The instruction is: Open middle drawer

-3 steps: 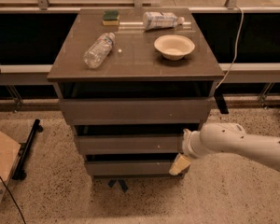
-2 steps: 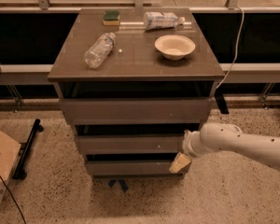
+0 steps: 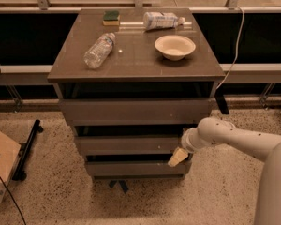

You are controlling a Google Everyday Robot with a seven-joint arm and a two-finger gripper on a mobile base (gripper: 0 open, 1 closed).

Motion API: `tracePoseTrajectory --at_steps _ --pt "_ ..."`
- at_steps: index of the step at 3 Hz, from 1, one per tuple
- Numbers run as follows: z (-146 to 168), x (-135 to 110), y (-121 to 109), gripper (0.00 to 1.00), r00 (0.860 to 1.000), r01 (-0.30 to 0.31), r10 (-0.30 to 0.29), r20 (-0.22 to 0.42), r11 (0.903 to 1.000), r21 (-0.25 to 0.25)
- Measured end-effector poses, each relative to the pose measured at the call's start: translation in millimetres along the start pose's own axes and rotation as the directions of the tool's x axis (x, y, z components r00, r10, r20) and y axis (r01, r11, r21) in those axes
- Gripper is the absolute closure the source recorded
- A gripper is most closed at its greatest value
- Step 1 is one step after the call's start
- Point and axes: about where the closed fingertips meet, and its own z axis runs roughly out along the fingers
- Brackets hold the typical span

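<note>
The middle drawer (image 3: 126,144) is the grey-brown flat front between a taller top front (image 3: 133,110) and a narrower bottom front (image 3: 131,168) of a cabinet. All three fronts stand slightly out, with dark gaps above them. My gripper (image 3: 179,155) reaches in from the right on a white arm. It sits at the middle drawer's right end, at its lower corner, just above the bottom front.
On the cabinet top (image 3: 136,55) lie a clear plastic bottle (image 3: 99,50), a white bowl (image 3: 174,46), a second bottle (image 3: 161,20) and a green sponge (image 3: 111,17). A cardboard box (image 3: 2,165) and a black stand (image 3: 27,149) are on the floor to the left.
</note>
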Motion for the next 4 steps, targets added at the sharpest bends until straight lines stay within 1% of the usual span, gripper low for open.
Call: tracePoseTrajectory --at_steps 1,2,3,4 --pt "24 1 -11 0.00 1.000 -0.018 0.018 -0.001 0.9994 -0.030" --pt "47 -2 -14 0.00 1.000 -0.027 0.027 -0.003 0.9966 -0.078" --pt "57 -3 -1 0.17 1.000 0.006 -0.006 0.004 0.9883 -0.152" --pt "47 2 15 0.40 0.999 0.053 -0.052 0.009 0.9776 -0.204"
